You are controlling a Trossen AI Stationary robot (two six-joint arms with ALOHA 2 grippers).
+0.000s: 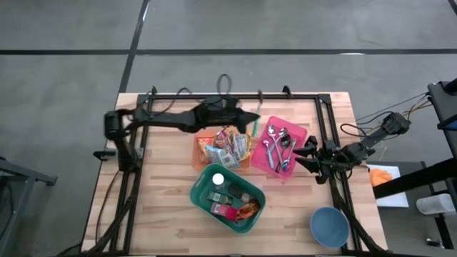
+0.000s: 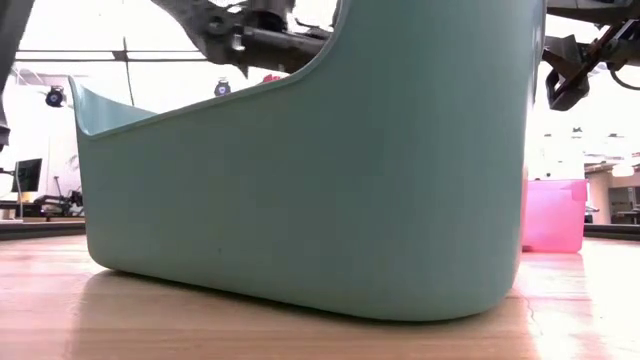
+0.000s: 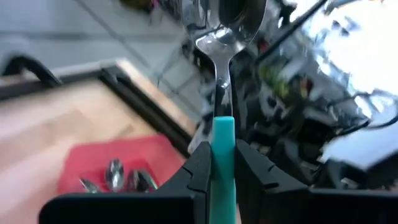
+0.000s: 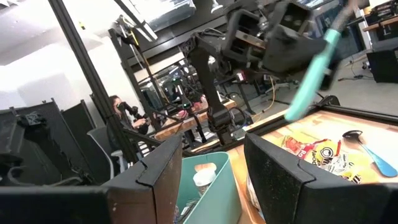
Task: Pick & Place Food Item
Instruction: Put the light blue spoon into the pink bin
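The left pincer (image 3: 222,171), clamped on a teal-handled spoon (image 3: 222,93), carries it above the orange tray (image 1: 202,158) of snacks toward the pink tray (image 1: 303,137), needing a lowering there, while the right pincer (image 4: 211,168) waits half-open beside it.

The snack tray (image 1: 203,152) sits at table centre, with the cutlery tray (image 1: 299,135) of spoons (image 1: 275,146) at its three o'clock. The bin (image 1: 201,193) lies at six o'clock, the bowl (image 1: 329,226) at four o'clock.

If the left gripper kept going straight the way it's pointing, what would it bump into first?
Probably the pink tray of spoons. The left gripper, shut on a teal-handled spoon, points toward the table's right side, and the tray lies just ahead. It may be higher than the tray, though, so it could pass over it.
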